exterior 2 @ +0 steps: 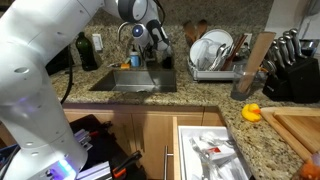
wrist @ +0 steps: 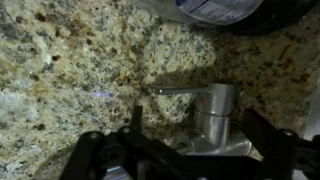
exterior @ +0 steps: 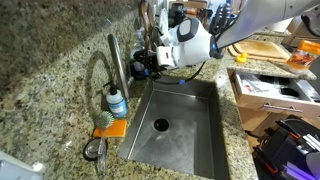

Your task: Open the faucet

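Straddling a short brushed-steel lever handle (wrist: pixel 200 98), the black two-finger gripper (wrist: pixel 195 135) has its jaws spread wide in the wrist view; we cannot tell whether either finger touches the lever. We note the tall brushed-steel gooseneck faucet (exterior: pixel 112 62) just beside it, at the edge of the stainless-steel sink (exterior: pixel 190 110), with a small clear bottle with a blue label (exterior: pixel 117 101) near its foot.

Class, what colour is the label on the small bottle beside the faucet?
Blue; the bottle shows best in an exterior view.
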You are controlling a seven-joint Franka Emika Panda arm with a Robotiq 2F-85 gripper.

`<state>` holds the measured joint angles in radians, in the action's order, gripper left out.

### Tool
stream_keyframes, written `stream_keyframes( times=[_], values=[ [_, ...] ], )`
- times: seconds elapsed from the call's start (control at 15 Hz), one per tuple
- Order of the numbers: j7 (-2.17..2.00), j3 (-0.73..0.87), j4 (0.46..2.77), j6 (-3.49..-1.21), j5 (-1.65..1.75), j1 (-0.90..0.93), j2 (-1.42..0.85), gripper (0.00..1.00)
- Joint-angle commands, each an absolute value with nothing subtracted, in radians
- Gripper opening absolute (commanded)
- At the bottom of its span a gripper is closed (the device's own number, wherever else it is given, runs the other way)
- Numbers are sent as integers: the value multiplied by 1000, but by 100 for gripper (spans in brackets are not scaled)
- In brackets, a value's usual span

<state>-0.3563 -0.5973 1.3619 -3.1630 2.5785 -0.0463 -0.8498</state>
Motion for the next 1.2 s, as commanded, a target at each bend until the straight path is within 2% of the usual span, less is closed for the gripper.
stream_keyframes(
  times=[0.0, 0.2, 0.27, 1.13],
  values=[
    [-387, -759, 1246, -3237, 2628, -122, -972, 100],
    [-355, -887, 1167, -3223, 2599, -176, -1075, 100],
    [-392, -814, 1248, -3196, 2597, -140, -979, 100],
    [-271, -827, 1207, -3121, 2597, -134, -1045, 100]
  ],
)
